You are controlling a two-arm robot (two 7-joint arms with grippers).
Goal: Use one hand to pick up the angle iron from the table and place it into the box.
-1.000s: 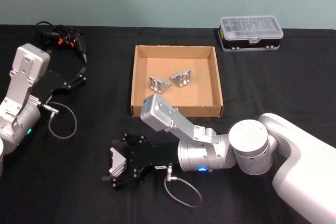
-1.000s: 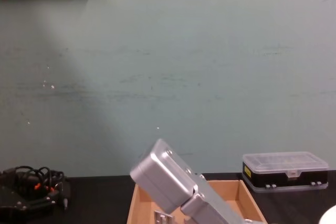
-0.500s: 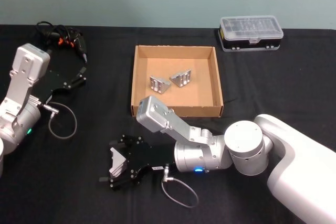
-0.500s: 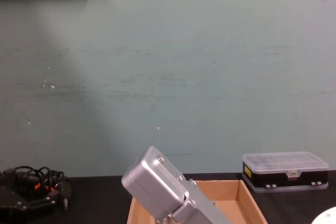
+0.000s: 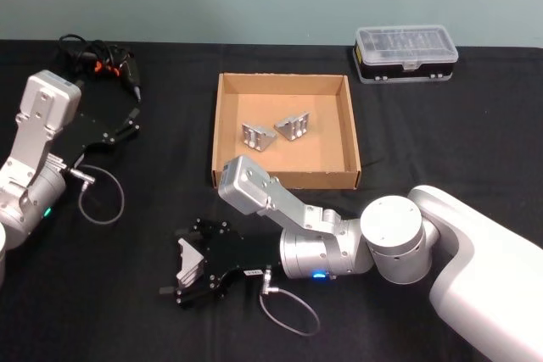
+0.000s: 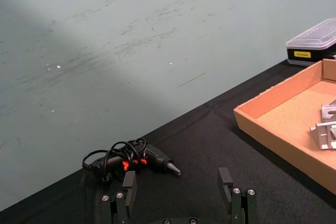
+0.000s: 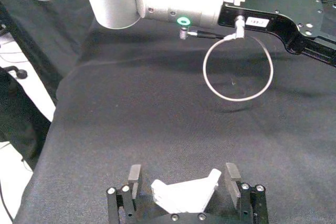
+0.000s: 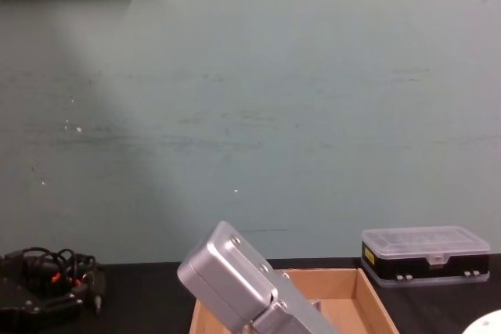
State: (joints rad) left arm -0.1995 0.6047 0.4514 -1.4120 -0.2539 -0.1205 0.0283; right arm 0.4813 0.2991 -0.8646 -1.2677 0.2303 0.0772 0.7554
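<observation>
An angle iron (image 5: 189, 262) of pale metal lies on the black table (image 5: 102, 311) near the front left. My right gripper (image 5: 176, 262) is down at the table and open, one finger on each side of the angle iron (image 7: 186, 193). In the right wrist view, my right gripper (image 7: 182, 171) still shows a gap beside the piece. The tan cardboard box (image 5: 225, 129) stands behind it with two angle irons (image 5: 257, 136) inside. My left gripper (image 5: 133, 123) is parked at the far left, open and holding nothing (image 6: 177, 183).
A clear-lidded plastic case (image 5: 405, 52) sits at the back right. A black power tool with tangled cables (image 5: 100, 61) lies at the back left. A loop of grey cable (image 5: 288, 311) hangs from my right wrist. The right arm's silver link (image 8: 227, 281) rises in front of the box.
My right arm has edged a little to the left, bringing the open fingers further around the angle iron. The angle iron and the left arm have stayed put.
</observation>
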